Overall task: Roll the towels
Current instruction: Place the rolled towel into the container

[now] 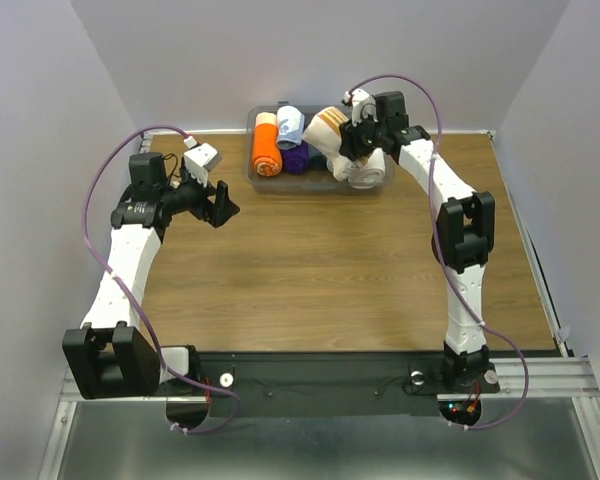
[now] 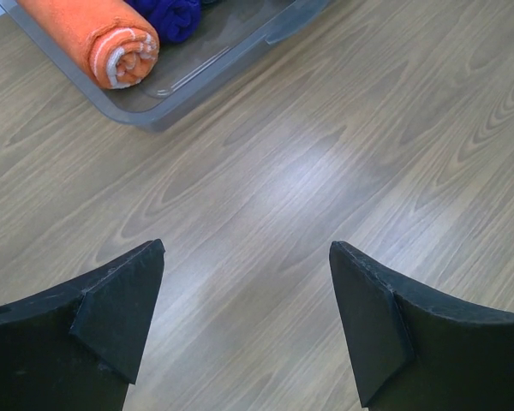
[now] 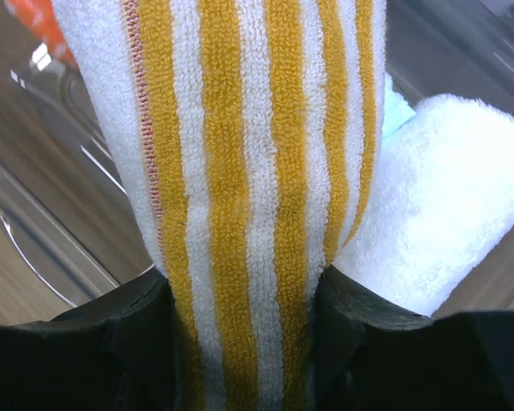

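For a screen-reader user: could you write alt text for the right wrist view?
The right gripper grips a yellow-and-white striped towel between its black fingers, over a clear bin. A thick white roll lies in the bin to the right.

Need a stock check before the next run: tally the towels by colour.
orange roll: 1
purple roll: 1
pale blue towel: 1
striped towel: 1
white roll: 1
dark blue towel: 1
Total: 6
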`<state>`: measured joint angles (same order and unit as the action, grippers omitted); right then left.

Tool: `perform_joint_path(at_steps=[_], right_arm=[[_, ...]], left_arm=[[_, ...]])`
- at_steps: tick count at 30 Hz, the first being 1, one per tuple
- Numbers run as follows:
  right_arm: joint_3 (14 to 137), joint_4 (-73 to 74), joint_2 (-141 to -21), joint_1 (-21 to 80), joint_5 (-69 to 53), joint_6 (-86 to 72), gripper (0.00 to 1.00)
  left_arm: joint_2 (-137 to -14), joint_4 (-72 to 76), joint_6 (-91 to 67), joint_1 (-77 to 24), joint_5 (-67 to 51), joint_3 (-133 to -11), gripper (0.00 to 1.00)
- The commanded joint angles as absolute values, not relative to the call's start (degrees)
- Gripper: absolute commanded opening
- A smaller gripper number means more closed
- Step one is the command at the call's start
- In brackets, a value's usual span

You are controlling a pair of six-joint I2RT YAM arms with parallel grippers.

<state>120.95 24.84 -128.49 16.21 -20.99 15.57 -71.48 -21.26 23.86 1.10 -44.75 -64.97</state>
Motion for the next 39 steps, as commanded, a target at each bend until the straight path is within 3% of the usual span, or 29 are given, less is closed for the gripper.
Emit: perform_joint_path(at_steps=[1,12,26,39], right_arm=[[116.55,18.82,-122.96,16.79,-25.4,34.26,0.01],[114.0,18.54,-125.16,18.02,-35.23,51.23,0.01],[107.32,20.03,-127.61,20.74,-32.96,62.84,0.01],[113.46,29.43,-134.12,20.92,-32.08,67.85,0.01]], left_arm=[[-69.61,-18.28,23.38,1.05,-45.7,-63.28,0.89],[-67.24,-18.37,23.55,1.05,-44.65,-61.17,0.9],[-66.45,-18.2,23.73,1.05,-44.21,-58.45,0.9],[-66.36,-17.75,23.82,1.05,-44.21,-55.9,0.9]])
